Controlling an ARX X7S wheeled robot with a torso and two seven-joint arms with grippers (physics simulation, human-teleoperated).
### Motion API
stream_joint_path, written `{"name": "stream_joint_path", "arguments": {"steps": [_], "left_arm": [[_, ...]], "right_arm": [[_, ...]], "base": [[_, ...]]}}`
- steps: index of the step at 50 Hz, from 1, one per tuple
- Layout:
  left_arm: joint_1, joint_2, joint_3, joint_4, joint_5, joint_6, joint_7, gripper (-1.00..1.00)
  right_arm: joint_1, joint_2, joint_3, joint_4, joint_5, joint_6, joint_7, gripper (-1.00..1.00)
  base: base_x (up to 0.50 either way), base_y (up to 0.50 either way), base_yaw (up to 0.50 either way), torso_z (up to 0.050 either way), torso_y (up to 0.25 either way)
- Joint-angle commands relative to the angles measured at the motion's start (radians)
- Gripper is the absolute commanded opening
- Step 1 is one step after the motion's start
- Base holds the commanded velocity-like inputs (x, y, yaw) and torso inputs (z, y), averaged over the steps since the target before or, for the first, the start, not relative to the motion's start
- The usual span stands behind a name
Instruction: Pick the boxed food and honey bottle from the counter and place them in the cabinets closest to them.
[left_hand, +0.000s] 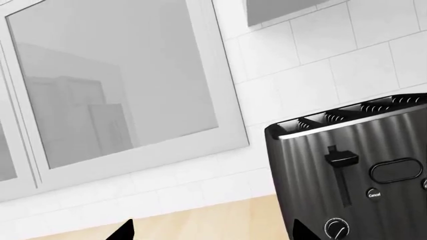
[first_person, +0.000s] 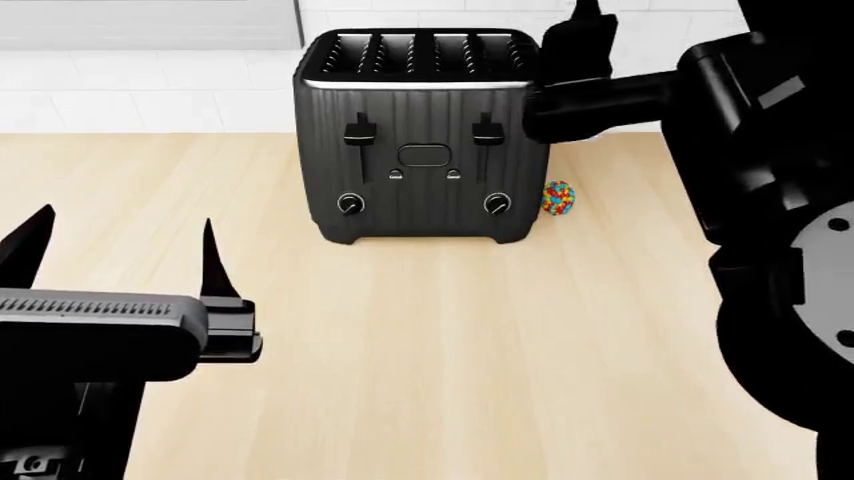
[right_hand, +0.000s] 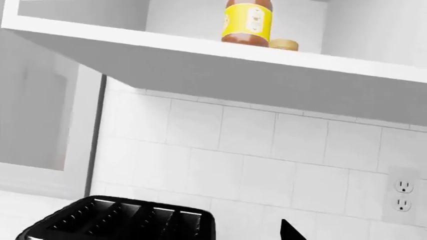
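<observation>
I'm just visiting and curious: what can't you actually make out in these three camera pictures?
- Boxed food: in no view.
- Right gripper: right wrist view's edge shows one fingertip only, so open or shut is unclear.
- Bottle on the open cabinet shelf: top cut off by the edge.
- Toaster: hides the counter behind it in the head view.

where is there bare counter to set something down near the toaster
The counter is bare in front of the toaster, between the left gripper and the right arm. Also bare left of the toaster. Tighter at its right, where a small multicoloured ball sits under the arm.
</observation>
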Motion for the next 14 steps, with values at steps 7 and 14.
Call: {"name": "stream_joint_path", "arguments": {"steps": [7, 14], "left_arm": [[-0.014, -0.015, 0.005, 0.007, -0.016, 0.009, -0.010, 1.00], [-0.024, -0.021, 0.009, 0.014, -0.024, 0.012, -0.019, 1.00]], "right_arm": [[-0.193, 0.051, 0.043, -0.088, 0.007, -0.044, 0.038, 1.00], [-0.246, 0.074, 0.063, -0.118, 0.022, -0.060, 0.061, 1.00]], "base": [[0.00, 0.00, 0.00, 0.000, 0.000], [0.00, 0.00, 0.00, 0.000, 0.000]]}}
